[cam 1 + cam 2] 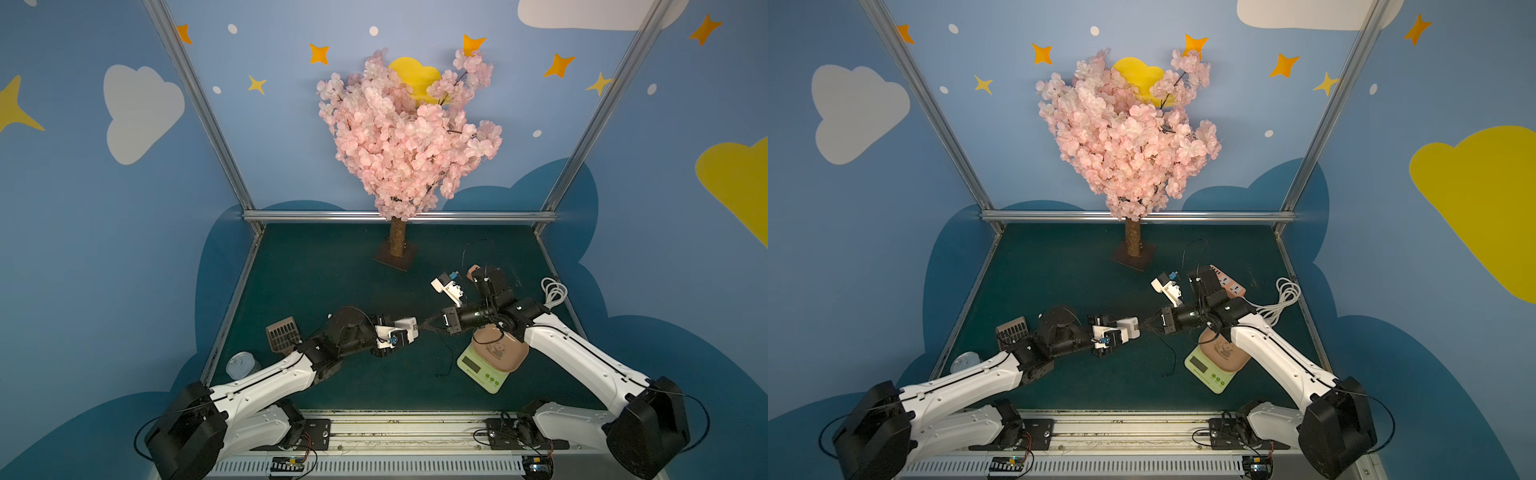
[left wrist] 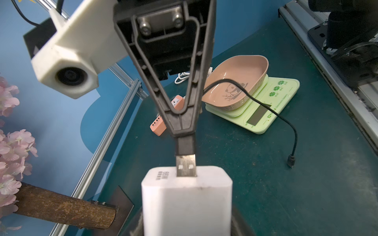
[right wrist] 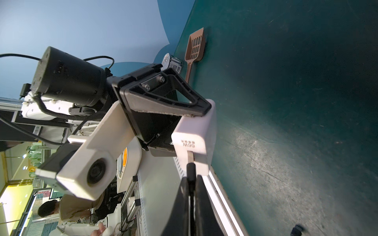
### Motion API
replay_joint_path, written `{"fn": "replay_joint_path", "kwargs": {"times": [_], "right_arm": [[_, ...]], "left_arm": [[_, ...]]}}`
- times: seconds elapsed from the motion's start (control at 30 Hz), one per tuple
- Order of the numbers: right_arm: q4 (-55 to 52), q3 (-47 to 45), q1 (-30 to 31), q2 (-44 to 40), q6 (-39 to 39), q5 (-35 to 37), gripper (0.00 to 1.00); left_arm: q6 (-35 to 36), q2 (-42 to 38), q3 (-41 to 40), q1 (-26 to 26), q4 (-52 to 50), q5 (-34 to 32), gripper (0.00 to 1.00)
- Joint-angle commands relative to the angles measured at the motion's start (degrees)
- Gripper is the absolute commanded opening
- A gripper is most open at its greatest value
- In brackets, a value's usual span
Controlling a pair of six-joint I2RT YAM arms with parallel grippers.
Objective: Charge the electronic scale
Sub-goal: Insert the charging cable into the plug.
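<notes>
The electronic scale (image 1: 484, 372) (image 1: 1210, 374) (image 2: 266, 110) stands pale green at the right front of the mat, a tan panda tray (image 2: 235, 81) on it. My left gripper (image 1: 409, 328) (image 2: 187, 224) is shut on a white charger cube (image 2: 187, 200) (image 3: 196, 134) held above mid-table. Facing it, my right gripper (image 1: 426, 326) (image 2: 184, 130) (image 3: 191, 183) is shut on the USB plug (image 2: 185, 163) of a black cable (image 2: 286, 122). The plug's metal tip sits partly inside the cube's port. The cable's small free end (image 2: 291, 163) lies on the mat, apart from the scale.
An orange power strip (image 1: 1227, 282) (image 2: 158, 125) lies behind the right arm, with a coiled white cord (image 1: 555, 291) beside it. A pink blossom tree (image 1: 399, 245) stands at the back centre. A brown slotted scoop (image 1: 282, 332) and a tin can (image 1: 241, 363) sit at the left edge.
</notes>
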Motion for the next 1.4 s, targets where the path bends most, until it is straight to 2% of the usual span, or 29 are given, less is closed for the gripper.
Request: {"fn": "replay_joint_path", "kwargs": {"times": [0.0, 0.6, 1.07, 1.37], "right_arm": [[-1.4, 1.7, 0.7, 0.7, -1.1, 2.4, 0.0], [-7.2, 5.0, 4.6, 0.5, -1.9, 16.4, 0.0], [-5.5, 4.0, 7.2, -1.0, -4.0, 18.8, 0.0], [-2.2, 3.1, 7.9, 0.3, -3.0, 17.5, 0.0]], "left_arm": [[-0.2, -0.1, 0.8, 0.0, 2.7, -0.2, 0.24], [-1.2, 0.5, 1.2, 0.0, 4.3, -1.3, 0.21], [-1.4, -0.1, 1.4, 0.0, 3.3, 0.2, 0.22], [-2.4, 1.4, 2.1, -0.5, 4.7, 0.1, 0.22]]}}
